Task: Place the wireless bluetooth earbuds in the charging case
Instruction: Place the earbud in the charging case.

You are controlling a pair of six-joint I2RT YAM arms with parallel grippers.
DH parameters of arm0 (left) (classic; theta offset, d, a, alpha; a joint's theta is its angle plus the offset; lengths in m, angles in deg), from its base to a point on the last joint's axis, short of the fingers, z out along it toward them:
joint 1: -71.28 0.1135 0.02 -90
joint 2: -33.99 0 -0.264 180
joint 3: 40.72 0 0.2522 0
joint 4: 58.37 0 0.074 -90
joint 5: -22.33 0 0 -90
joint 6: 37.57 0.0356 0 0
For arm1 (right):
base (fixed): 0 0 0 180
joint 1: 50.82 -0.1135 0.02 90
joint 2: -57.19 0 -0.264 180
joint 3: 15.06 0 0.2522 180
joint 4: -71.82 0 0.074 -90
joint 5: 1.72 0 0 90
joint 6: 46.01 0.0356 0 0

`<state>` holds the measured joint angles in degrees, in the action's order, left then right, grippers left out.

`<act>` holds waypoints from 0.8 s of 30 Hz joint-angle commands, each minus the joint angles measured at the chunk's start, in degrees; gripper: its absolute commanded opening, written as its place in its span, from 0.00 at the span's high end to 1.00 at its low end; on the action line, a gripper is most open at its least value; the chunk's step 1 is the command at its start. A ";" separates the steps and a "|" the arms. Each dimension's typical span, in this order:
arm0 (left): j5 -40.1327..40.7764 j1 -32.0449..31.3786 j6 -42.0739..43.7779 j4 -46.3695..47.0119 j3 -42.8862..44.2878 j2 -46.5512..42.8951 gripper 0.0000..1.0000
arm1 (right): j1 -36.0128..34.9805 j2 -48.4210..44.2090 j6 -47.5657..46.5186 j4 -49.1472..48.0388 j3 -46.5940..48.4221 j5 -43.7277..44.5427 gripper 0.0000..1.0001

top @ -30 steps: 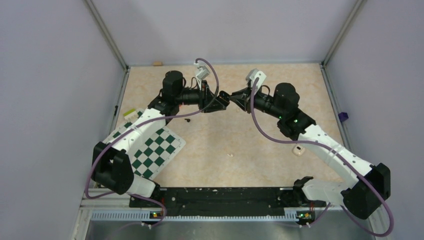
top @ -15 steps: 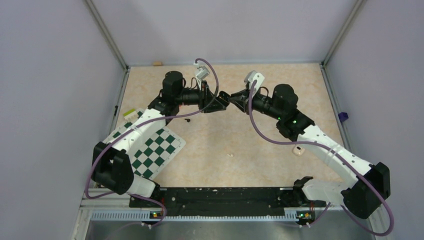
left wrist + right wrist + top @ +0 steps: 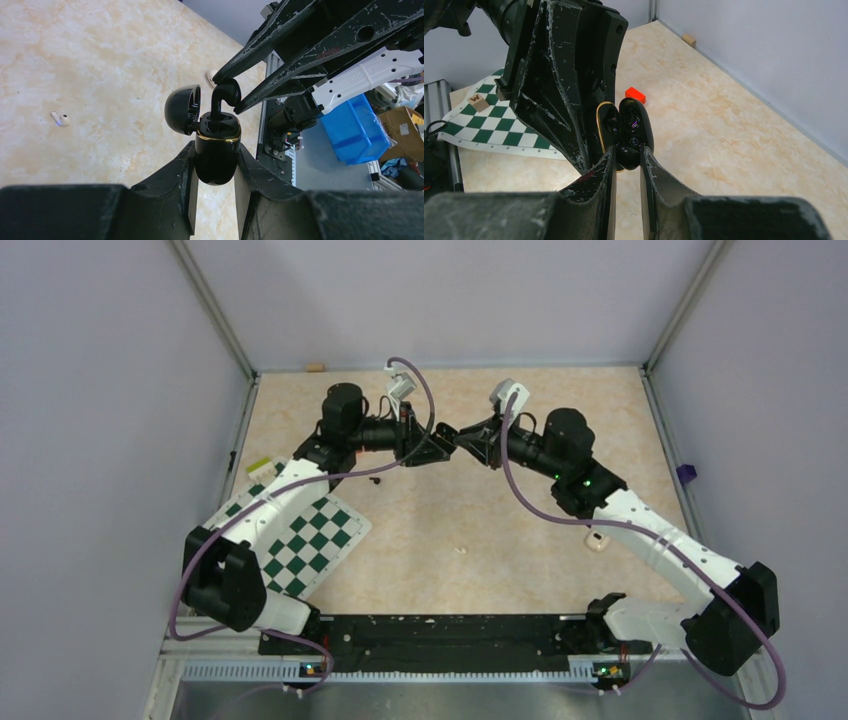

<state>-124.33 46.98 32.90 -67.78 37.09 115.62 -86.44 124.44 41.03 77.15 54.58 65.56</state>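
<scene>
Left gripper (image 3: pixel 215 151) clamps a glossy black, gold-rimmed charging case (image 3: pixel 216 142) on its side, its domed lid (image 3: pixel 181 109) hinged open. Right gripper (image 3: pixel 229 92), narrowed, pinches a glossy black earbud (image 3: pixel 225 94) whose stem dips into the case. Its depth seems hidden, and overhead both are lost among the dark fingers.

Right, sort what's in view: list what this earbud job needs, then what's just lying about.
In the job: black charging case, lid open, in the left pincer; black earbud in the right pincer, stem at the case's opening.
Lying about: chequered mat; red block; lettered wooden cube; small white piece; cream-white object.
</scene>
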 commanded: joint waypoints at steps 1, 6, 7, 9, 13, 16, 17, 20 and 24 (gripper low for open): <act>-0.42 0.21 0.53 3.73 0.00 -2.39 1.00 | -0.95 0.28 2.37 -2.43 0.04 -3.41 1.00; -0.46 0.39 -0.20 4.08 0.00 -2.35 1.00 | -0.97 0.06 1.92 -2.64 -0.26 -5.01 0.96; -0.49 0.48 -0.57 4.30 -0.03 -2.41 1.00 | -0.92 0.01 1.78 -2.71 -0.31 -5.27 0.95; -0.62 0.68 -1.21 4.86 -0.14 -2.42 1.00 | -0.96 0.05 1.60 -2.82 -0.45 -5.36 0.92; -0.54 1.15 -2.06 6.03 -0.71 -2.64 1.00 | -0.95 -0.15 1.54 -2.74 -0.50 -4.72 0.89; -0.55 1.27 -2.18 6.31 -0.95 -2.72 1.00 | -0.95 -0.16 1.57 -2.73 -0.39 -4.70 0.86; -0.50 1.27 -2.18 6.42 -1.02 -2.81 1.00 | -0.95 -0.15 1.62 -2.74 -0.32 -4.75 0.86; -0.63 1.27 -2.09 6.59 -1.26 -2.83 1.00 | -0.93 -0.25 2.11 -2.74 -0.16 -4.91 0.84; -0.72 1.28 -2.70 7.05 -1.36 -2.77 1.00 | -0.95 -0.19 2.53 -2.87 -0.05 -5.90 0.80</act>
<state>-125.51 47.95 30.99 -65.63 35.80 114.81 -86.41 124.44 41.77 76.52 54.55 63.65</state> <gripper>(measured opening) 0.333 0.184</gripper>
